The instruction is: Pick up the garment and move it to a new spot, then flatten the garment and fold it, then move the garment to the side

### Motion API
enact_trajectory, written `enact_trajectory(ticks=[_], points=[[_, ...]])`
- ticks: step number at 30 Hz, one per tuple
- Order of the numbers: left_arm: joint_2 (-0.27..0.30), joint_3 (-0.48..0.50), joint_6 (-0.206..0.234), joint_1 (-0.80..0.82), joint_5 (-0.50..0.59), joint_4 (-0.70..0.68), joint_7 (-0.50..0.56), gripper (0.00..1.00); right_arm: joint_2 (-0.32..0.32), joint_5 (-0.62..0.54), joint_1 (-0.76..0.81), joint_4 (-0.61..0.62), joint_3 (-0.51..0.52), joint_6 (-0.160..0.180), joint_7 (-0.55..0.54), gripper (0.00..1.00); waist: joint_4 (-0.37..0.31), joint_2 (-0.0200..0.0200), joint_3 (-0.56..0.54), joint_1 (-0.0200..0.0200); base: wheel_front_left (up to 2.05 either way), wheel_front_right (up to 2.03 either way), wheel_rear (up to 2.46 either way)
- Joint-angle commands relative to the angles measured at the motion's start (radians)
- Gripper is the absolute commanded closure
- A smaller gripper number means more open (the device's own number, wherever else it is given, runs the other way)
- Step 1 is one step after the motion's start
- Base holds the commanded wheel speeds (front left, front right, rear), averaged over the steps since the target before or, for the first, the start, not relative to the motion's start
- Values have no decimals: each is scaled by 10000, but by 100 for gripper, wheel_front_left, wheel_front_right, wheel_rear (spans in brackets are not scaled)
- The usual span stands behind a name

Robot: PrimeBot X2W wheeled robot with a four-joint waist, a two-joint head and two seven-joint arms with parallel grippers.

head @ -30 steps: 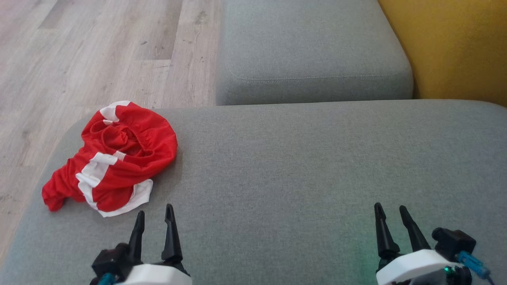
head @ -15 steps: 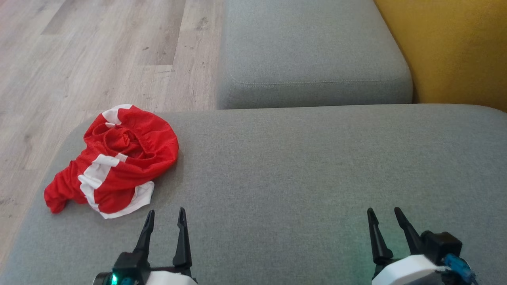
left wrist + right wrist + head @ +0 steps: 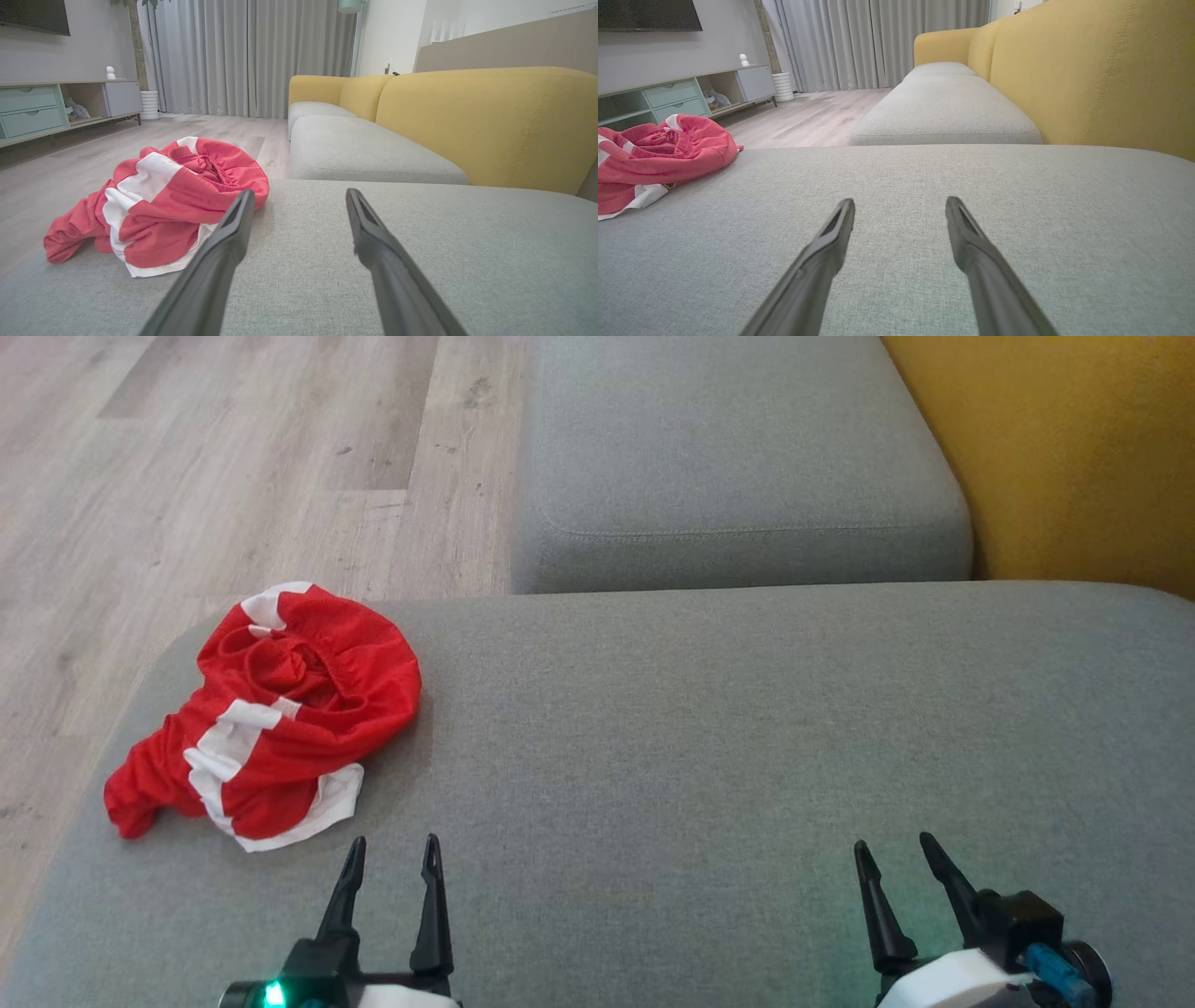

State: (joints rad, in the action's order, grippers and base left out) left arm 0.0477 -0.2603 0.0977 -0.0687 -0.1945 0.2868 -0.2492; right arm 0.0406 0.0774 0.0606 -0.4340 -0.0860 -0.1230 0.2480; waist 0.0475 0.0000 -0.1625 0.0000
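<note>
Right now, the crumpled red-and-white mesh garment point(image 3: 271, 714) lies on the broad grey woven-fabric seat cushion point(image 3: 700, 756), near its left edge, touching neither gripper. Over that cushion the left gripper point(image 3: 394, 840) and right gripper point(image 3: 892, 840) point forward, well apart, each with jaws spread and empty. Beyond are a second grey seat cushion point(image 3: 738, 448), a mustard-yellow sofa back point(image 3: 1074, 448), pale wood-plank floor point(image 3: 233, 457), grey pleated curtains point(image 3: 243, 56) and a low cabinet with mint-green drawers point(image 3: 32, 109).

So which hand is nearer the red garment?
Left. The left hand sits just short of the red garment, not touching; the right hand is far across the grey cushion.
</note>
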Motion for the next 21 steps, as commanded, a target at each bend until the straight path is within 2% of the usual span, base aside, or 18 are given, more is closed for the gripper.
enact_trajectory(ticks=[1, 15, 21], points=[[26, 326, 31, 486, -73, -271, -126, 0, 97, -104, -342, 258, -184, -77, 137, 0, -9, 0, 8, 0, 0, 0, 0], [26, 461, -94, 514, -308, -24, -126, 0, 97, -160, -280, 232, -112, -77, 137, 0, -10, 0, -53, 0, 0, 0, 0], [26, 453, -61, 492, -262, 11, -126, 0, 97, -157, -199, 218, -145, -77, 137, 0, 245, 0, -70, 0, 0, 0, 0]])
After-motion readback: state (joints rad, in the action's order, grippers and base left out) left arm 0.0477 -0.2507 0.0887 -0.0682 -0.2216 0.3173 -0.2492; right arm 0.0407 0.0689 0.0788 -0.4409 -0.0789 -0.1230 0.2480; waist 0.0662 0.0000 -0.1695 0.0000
